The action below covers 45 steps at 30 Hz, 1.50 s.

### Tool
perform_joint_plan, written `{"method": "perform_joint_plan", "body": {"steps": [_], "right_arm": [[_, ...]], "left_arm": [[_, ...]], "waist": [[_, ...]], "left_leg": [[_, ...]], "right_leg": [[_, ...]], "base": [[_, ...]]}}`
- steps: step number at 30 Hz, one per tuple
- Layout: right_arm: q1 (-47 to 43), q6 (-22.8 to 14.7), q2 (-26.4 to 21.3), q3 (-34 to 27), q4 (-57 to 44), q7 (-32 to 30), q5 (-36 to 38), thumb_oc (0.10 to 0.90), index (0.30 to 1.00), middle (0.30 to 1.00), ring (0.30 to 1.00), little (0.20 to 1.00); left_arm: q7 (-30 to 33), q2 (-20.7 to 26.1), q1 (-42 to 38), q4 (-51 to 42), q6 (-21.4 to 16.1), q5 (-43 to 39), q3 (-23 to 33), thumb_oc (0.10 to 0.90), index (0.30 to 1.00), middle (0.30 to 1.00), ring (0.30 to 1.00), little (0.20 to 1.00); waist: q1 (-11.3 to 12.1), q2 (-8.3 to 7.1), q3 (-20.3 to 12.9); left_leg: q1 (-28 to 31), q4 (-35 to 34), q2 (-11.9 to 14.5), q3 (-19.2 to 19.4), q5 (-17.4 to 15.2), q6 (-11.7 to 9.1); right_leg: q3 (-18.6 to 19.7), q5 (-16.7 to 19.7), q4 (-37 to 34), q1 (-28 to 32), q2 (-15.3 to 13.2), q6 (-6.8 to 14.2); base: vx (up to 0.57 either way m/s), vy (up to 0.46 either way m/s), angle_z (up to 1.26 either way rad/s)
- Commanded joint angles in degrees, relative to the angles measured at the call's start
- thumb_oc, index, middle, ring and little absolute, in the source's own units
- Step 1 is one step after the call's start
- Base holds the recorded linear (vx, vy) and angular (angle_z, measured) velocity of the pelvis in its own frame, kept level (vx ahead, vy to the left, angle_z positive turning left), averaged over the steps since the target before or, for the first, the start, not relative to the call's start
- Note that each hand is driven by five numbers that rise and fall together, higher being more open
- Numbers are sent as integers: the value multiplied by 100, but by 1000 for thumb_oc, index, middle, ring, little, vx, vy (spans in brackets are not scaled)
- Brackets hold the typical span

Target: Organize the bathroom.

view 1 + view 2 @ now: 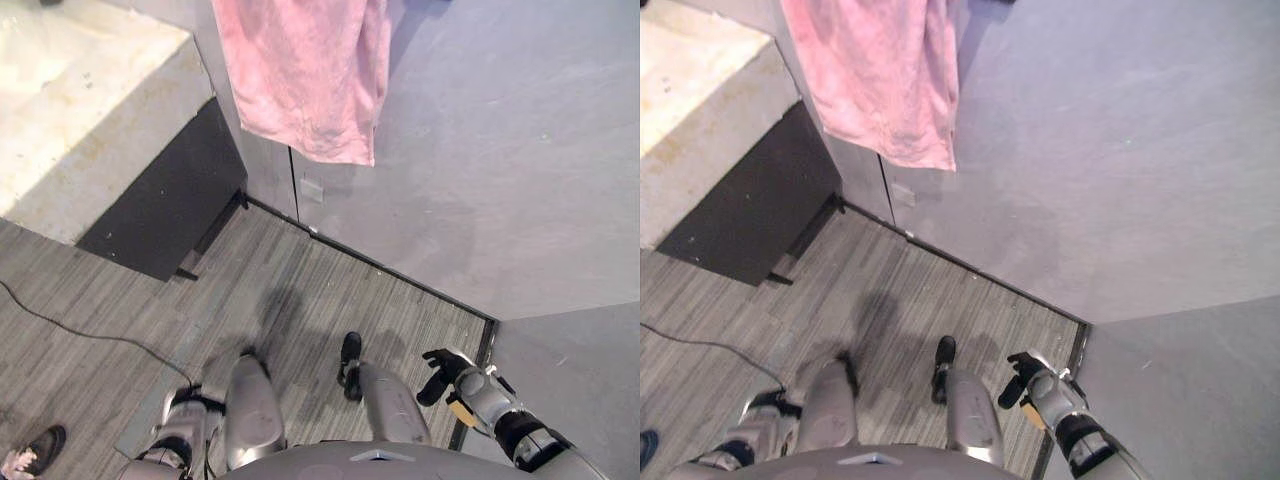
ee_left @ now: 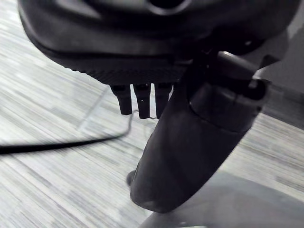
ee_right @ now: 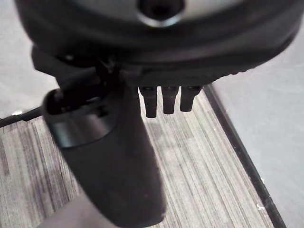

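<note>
Both hands empty, towel hanging on the wall up ahead

Head views: pink towel (image 1: 305, 75) hangs on the grey wall (image 1: 500, 150) beside the pale counter (image 1: 90, 110); right hand (image 1: 445, 372) hangs at my side. Left wrist view: left hand (image 2: 142, 71) has straight fingers, holds nothing. Right wrist view: same, relaxed and empty. My guess at the risk: reaching from down here could drag the towel off onto the floor.
</note>
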Motion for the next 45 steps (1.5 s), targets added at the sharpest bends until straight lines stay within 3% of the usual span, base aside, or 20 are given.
{"method": "perform_joint_plan", "body": {"steps": [1, 5, 8, 19, 21, 22, 23, 24, 26, 29, 32, 35, 38, 41, 42, 44, 45], "right_arm": [[109, -161, -238, -121, 159, -337, 207, 800, 900, 900, 900, 900], [157, -343, -203, -235, 308, -428, 222, 800, 900, 900, 900, 900], [254, -362, -180, -289, 180, -411, 155, 800, 900, 900, 900, 900], [473, -415, -143, -471, 82, -550, 382, 800, 900, 900, 900, 900], [545, -429, -122, -525, 65, -504, 328, 800, 900, 900, 900, 900], [638, -437, -84, -521, 8, -444, 211, 800, 900, 900, 900, 900], [665, -409, -75, -517, -7, -412, 184, 800, 900, 900, 900, 900], [846, -322, 6, -532, -12, -402, 148, 800, 900, 900, 900, 900], [902, -370, 45, -559, 107, -410, 60, 800, 900, 900, 900, 900], [710, -600, 48, -473, 505, -465, 74, 800, 900, 900, 900, 900], [422, -878, 62, -290, 965, -563, 182, 800, 900, 900, 900, 900], [256, -803, -53, -261, 954, -591, 637, 800, 900, 900, 900, 900], [264, -873, -44, -333, 1078, -715, 960, 800, 900, 900, 900, 900], [239, -930, -12, -387, 1219, -697, 918, 800, 900, 900, 900, 900], [238, -934, -10, -388, 1225, -694, 915, 800, 900, 900, 900, 900], [253, -1019, 10, -339, 1303, -725, 991, 800, 900, 900, 900, 900], [253, -1019, 10, -339, 1303, -725, 991, 800, 900, 900, 900, 900]], "left_arm": [[112, 271, 21, -548, -483, 551, -16, 800, 900, 900, 900, 900], [119, 275, -155, -715, -569, 632, -187, 800, 900, 900, 900, 900], [115, 355, -105, -943, -598, 632, -189, 800, 900, 900, 900, 900], [127, 420, -15, -1006, -713, 557, -61, 800, 900, 900, 900, 900], [86, 420, -42, -1048, -703, 636, -83, 800, 900, 900, 900, 900], [88, 462, -42, -1145, -661, 680, -121, 800, 900, 900, 900, 900], [72, 483, -44, -1170, -648, 680, -132, 800, 900, 900, 900, 900], [-59, 608, -122, -1244, -572, 748, -206, 800, 900, 900, 900, 900], [-126, 678, -245, -1225, -486, 564, -251, 800, 900, 900, 900, 900], [-48, 664, -514, -1088, -536, 326, -388, 800, 900, 900, 900, 900], [151, 509, -712, -916, -683, -95, -450, 800, 900, 900, 900, 900], [242, 335, -901, -738, -879, -172, -506, 800, 900, 900, 900, 900], [254, 224, -999, -518, -1033, -162, -455, 800, 900, 900, 900, 900], [309, 178, -976, -418, -1141, -223, -401, 800, 900, 900, 900, 900], [318, 178, -974, -416, -1155, -226, -399, 800, 900, 900, 900, 900], [368, 154, -1021, -416, -1291, -190, -383, 800, 900, 900, 900, 900], [368, 154, -1021, -416, -1291, -190, -383, 800, 900, 900, 900, 900]], "waist": [[-129, 224, -316], [-288, 344, -372], [-350, 366, -331], [-453, 344, -309], [-463, 329, -269], [-534, 353, -171], [-562, 372, -146], [-726, 523, -77], [-797, 597, -91], [-768, 588, -80], [-649, 579, 25], [-726, 601, 134], [-908, 551, 76], [-1002, 429, -38], [-1006, 423, -58], [-1101, 370, -133], [-1101, 370, -133]], "left_leg": [[805, -1343, 153, 126, 609, 170], [1269, -2391, -183, 260, 40, 353], [1382, -2608, -332, 383, -195, 458], [1311, -2782, -610, 580, -442, 694], [1175, -2764, -700, 514, -464, 764], [1089, -2769, -737, 301, -452, 884], [1075, -2776, -734, 236, -438, 913], [993, -2886, -714, -193, -312, 1049], [942, -2981, -711, -514, -160, 1045], [745, -3106, -783, -730, 44, 980], [478, -3102, -721, -864, 215, 903], [288, -3251, -453, -734, 580, 646], [172, -2795, -248, -333, 463, 539], [116, -2018, -32, -533, 587, 472], [100, -1994, -18, -544, 610, 468], [161, -1756, 353, -743, 897, 370], [161, -1756, 353, -743, 897, 370]], "right_leg": [[-96, 319, -89, 255, 369, 648], [-81, 495, -77, -22, 299, 906], [-54, 693, -86, -182, 174, 1071], [235, 823, -245, -248, 138, 1188], [407, 961, -269, -361, 35, 1328], [996, 990, 182, -527, 5, 1430], [1171, 948, 372, -554, 36, 1432], [1779, 561, 1256, -615, 352, 1403], [1856, 280, 1390, -564, 520, 1310], [1863, 221, 717, -263, 582, 1191], [1668, 180, 643, -262, 648, 1097], [1544, 205, 401, -193, 768, 983], [1369, 188, 438, -270, 693, 912], [1398, 160, 724, -461, 694, 825], [1405, 168, 735, -491, 697, 819], [1612, 149, 932, -730, 796, 735], [1612, 149, 932, -730, 796, 735]], "base": [[-58, 59, 93], [-48, 109, 56], [-37, 74, -8], [-86, 81, -10], [-175, 75, -6], [-137, 13, 0], [-197, -27, 17], [-121, -38, 47], [-129, -13, 108], [-132, -56, 126], [-234, -135, 34], [-265, -141, 75], [-173, -20, 87], [-102, 78, 65], [-181, 164, 0], [-173, 166, -20], [-52, 52, -16]]}}
